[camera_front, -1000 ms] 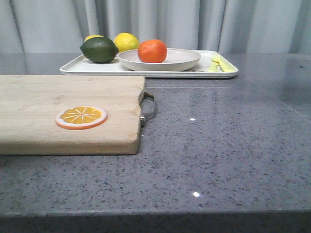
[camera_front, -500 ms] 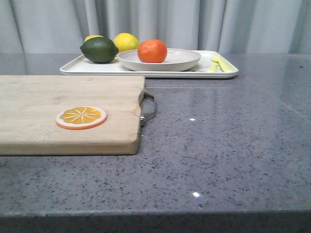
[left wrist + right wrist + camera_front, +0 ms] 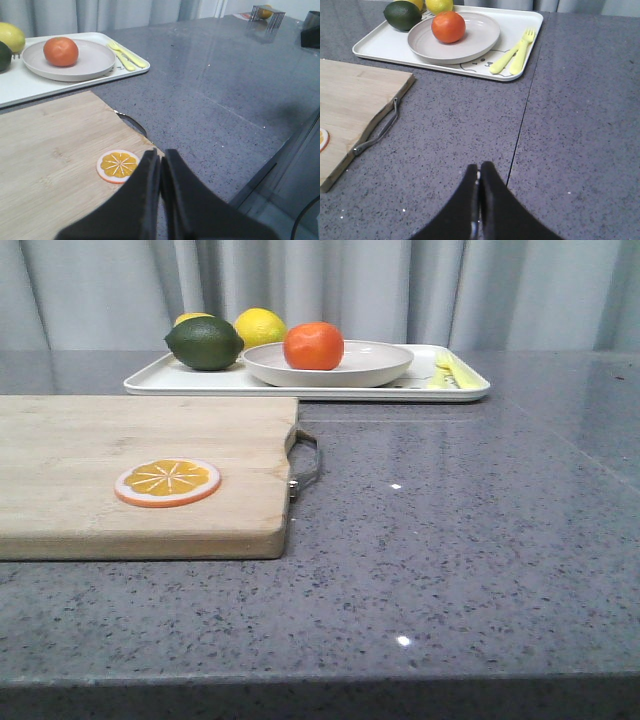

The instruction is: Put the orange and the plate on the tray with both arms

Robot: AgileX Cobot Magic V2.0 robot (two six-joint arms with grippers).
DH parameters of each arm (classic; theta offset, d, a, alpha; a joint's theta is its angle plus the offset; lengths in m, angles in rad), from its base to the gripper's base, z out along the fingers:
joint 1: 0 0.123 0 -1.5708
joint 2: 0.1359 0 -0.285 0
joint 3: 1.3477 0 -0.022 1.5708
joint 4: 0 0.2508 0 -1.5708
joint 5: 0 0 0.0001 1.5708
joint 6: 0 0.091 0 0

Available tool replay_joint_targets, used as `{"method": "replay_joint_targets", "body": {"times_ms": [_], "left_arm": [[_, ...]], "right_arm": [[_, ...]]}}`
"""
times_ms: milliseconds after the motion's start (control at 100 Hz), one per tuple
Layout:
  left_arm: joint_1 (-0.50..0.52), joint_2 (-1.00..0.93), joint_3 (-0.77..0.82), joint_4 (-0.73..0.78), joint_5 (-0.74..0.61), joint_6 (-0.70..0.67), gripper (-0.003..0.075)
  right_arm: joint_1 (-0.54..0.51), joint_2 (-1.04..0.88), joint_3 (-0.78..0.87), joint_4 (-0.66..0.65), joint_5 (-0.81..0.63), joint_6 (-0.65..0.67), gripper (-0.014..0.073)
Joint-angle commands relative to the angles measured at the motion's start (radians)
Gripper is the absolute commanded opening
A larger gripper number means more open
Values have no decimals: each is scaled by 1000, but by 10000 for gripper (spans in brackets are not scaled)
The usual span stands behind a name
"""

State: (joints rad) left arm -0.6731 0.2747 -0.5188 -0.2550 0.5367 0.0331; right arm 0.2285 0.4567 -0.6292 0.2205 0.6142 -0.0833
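now the orange (image 3: 313, 345) sits in the plate (image 3: 370, 365), and the plate rests on the tray (image 3: 200, 380), near its middle. tray's long axis runs across the front view, parallel to the worktop (image 3: 450, 540) far edge. front view shows no arms; only the wrist views do. left gripper (image 3: 160, 165) fingers pressed together, empty, above the cutting board (image 3: 50, 150). right gripper (image 3: 479, 172) fingers likewise clenched, empty, over bare worktop short of the tray.

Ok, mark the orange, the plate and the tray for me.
orange (image 3: 313, 345), front view, middle of its skin.
plate (image 3: 482, 37), right wrist view, bare inner surface.
tray (image 3: 377, 45), right wrist view, bare floor beside the plate.
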Motion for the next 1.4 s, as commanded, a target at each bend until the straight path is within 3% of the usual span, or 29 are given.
{"method": "replay_joint_targets", "body": {"times_ms": [0,1010,1120,1390], "left_arm": [[5,-20,-17,-14,-67,-8,-20],[5,-37,-12,-17,-53,-8,-20],[7,-37,-12,44,-71,-8,-20],[183,-44,26,55,-176,-8,-20]], "right_arm": [[1,-44,6,5,-84,-8,-68],[1,-78,31,5,-58,-8,-68],[1,-78,31,5,-58,-8,-68],[1,-78,31,5,-58,-8,-68]]}}
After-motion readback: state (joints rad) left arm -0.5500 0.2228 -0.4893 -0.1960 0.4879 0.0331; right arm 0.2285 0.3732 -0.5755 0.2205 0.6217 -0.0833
